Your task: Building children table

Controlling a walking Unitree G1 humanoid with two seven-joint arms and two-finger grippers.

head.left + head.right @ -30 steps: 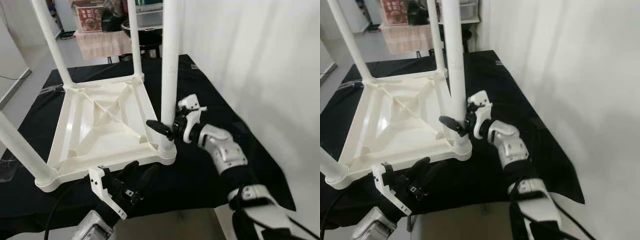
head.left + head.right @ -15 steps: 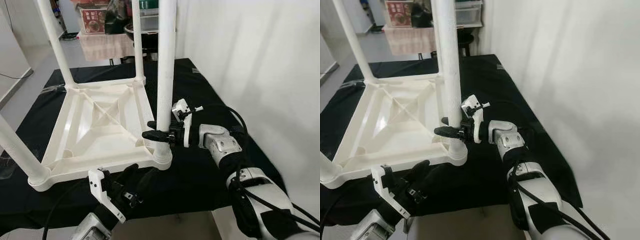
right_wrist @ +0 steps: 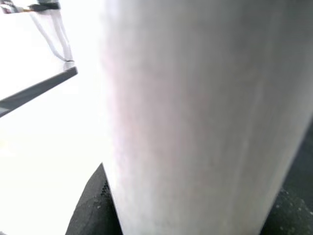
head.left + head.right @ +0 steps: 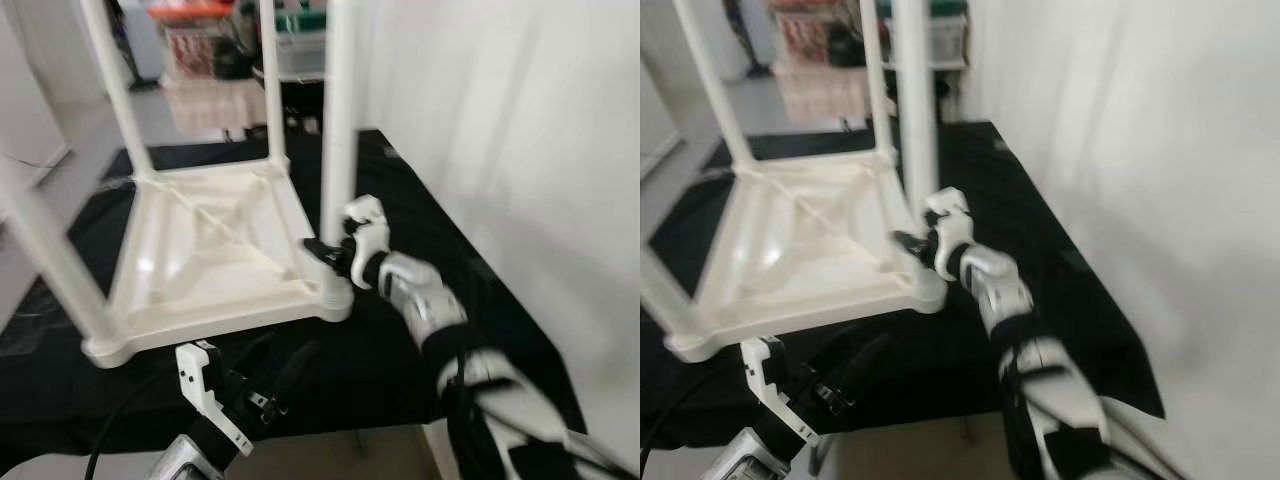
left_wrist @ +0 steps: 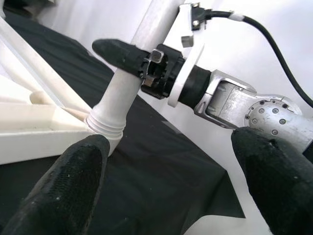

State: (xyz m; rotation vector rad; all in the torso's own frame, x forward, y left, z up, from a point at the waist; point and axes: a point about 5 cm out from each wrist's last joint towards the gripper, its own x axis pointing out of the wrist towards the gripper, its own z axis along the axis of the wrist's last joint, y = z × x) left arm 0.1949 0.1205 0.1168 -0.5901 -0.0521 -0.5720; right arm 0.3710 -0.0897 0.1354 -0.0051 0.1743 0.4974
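- Centre of the head view: white plastic children's table (image 4: 215, 250) lies upside down on the black cloth-covered surface (image 4: 400, 345), legs pointing up.
- My right gripper (image 4: 330, 255) is clenched around the white round plastic leg (image 4: 338, 130) at the table's near right corner, just above the threaded socket (image 5: 105, 128).
- One black finger (image 5: 117, 53) crosses the leg's front in the left wrist view; right wrist view is close on the leg (image 3: 205, 117).
- My left gripper (image 4: 275, 372) hovers at lower centre, just off the table's near edge, fingers (image 5: 73, 186) spread apart, holding nothing.
- Upper frame: blurred shelving with boxes (image 4: 200, 45).
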